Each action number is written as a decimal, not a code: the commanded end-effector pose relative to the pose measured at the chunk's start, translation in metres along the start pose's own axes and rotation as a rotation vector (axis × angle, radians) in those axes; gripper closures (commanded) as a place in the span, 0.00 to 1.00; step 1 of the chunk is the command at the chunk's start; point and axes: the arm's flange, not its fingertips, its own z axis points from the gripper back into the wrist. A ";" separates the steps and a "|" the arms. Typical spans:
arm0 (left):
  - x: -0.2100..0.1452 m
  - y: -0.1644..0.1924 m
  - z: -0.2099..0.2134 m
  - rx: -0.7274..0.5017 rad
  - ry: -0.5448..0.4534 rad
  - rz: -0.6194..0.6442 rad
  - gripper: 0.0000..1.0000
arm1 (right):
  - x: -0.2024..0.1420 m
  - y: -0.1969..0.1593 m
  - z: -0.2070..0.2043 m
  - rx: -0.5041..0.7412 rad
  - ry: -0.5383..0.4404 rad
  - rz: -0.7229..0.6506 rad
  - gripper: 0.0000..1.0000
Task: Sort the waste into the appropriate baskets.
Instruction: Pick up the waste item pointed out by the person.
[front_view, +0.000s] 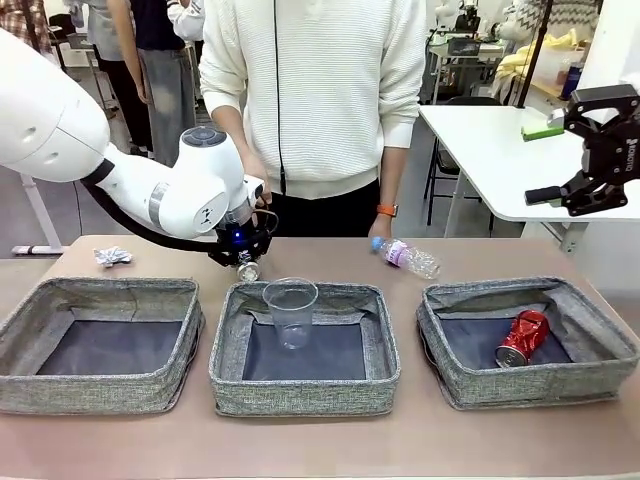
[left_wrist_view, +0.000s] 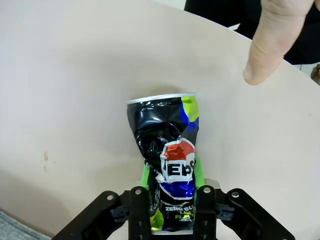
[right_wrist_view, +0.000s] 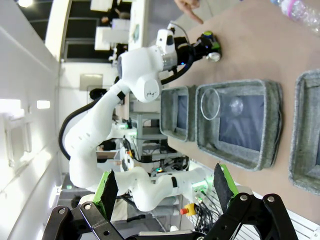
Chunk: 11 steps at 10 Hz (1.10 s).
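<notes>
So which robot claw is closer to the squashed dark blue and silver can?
Left. The left gripper is shut on the crushed dark blue-silver can; the right gripper hangs open, high off to the right.

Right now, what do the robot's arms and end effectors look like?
The left arm is white with rounded joints, a black cable and a blue wrist light. The left end effector and right end effector are black with green pads.

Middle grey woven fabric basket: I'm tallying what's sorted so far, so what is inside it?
One clear plastic cup stands upright on the dark bottom of the middle grey woven fabric basket; the rest of the visible bottom is bare. Its near wall hides the bottom's front strip.
</notes>
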 end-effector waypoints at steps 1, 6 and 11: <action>-0.005 -0.001 0.000 0.008 -0.015 0.005 1.00 | 0.001 0.004 0.000 0.009 0.001 -0.015 0.00; -0.003 0.009 0.036 -0.030 0.018 0.002 1.00 | 0.001 0.004 0.000 0.009 0.001 -0.015 0.00; -0.081 0.056 0.282 -0.190 -0.056 -0.137 1.00 | 0.001 0.004 0.000 0.009 0.001 -0.015 0.00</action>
